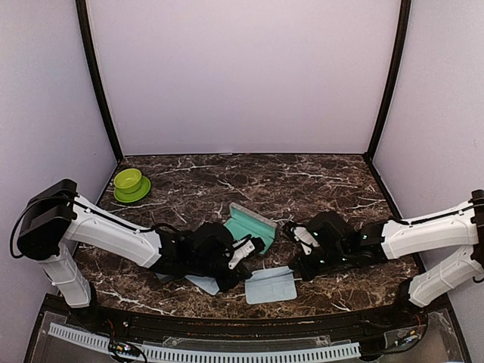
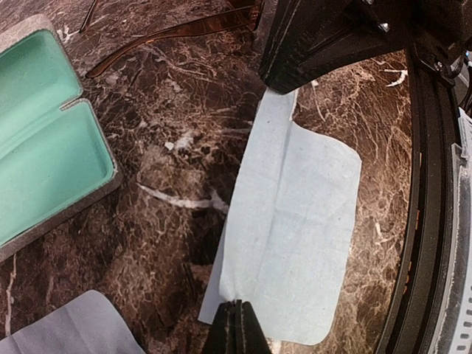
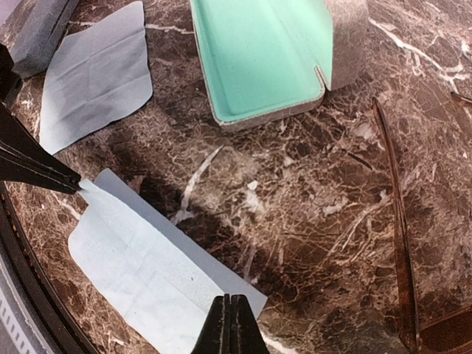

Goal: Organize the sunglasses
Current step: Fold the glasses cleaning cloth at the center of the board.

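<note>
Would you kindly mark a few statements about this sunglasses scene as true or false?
1. The teal-lined case lies open. True.
2. The sunglasses sit inside that case. False: they lie on the marble table, outside it.
3. The left fingers and right fingers are both shut on the pale blue cloth. True.
4. The green bowl touches the case. False: it stands apart, at the far left.
</note>
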